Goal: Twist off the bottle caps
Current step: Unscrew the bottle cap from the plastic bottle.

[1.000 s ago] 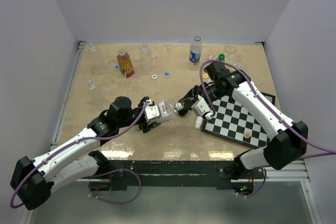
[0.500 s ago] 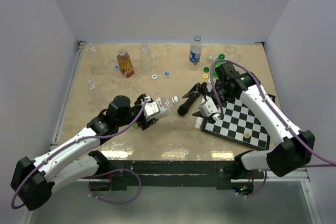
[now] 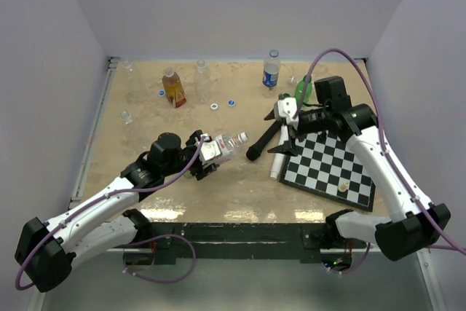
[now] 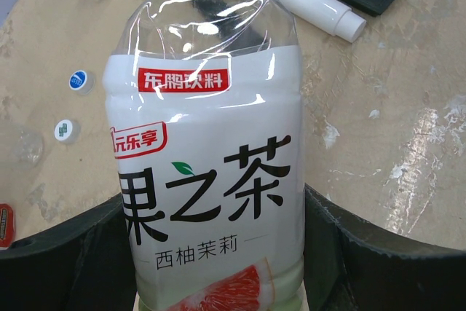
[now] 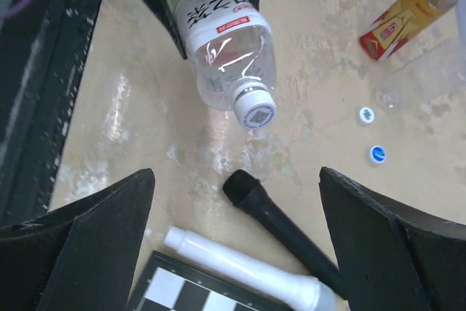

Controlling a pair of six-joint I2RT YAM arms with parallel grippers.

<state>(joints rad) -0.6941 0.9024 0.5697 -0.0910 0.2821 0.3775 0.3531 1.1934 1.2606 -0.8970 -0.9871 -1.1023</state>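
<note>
Left gripper (image 3: 210, 153) clamps the bottle (image 3: 224, 147) left of mid-table, right gripper (image 3: 278, 132) gapes apart from its cap (image 5: 255, 113) — an off-centre pinch could spin the bottle, not the cap.

Bright, even, diffuse light falls from overhead, and the pale walls carry no hot spots. In the top view, shadows on the worktop (image 3: 145, 107) beneath the arms and the microphone (image 3: 263, 142) are short and soft-edged. Pale patches of reflected light streak the worktop's near edge.

From the left wrist, white glare bands cross the clear shoulder of the bottle (image 4: 211, 158). Its label print is crisp, while the left tool's fingers (image 4: 65, 260) are dark and nearly featureless.

From the right wrist, the right tool's fingers (image 5: 87, 231) are black, slightly soft masses. The worktop behind them is sharp, with glossy streaks at the left.
</note>
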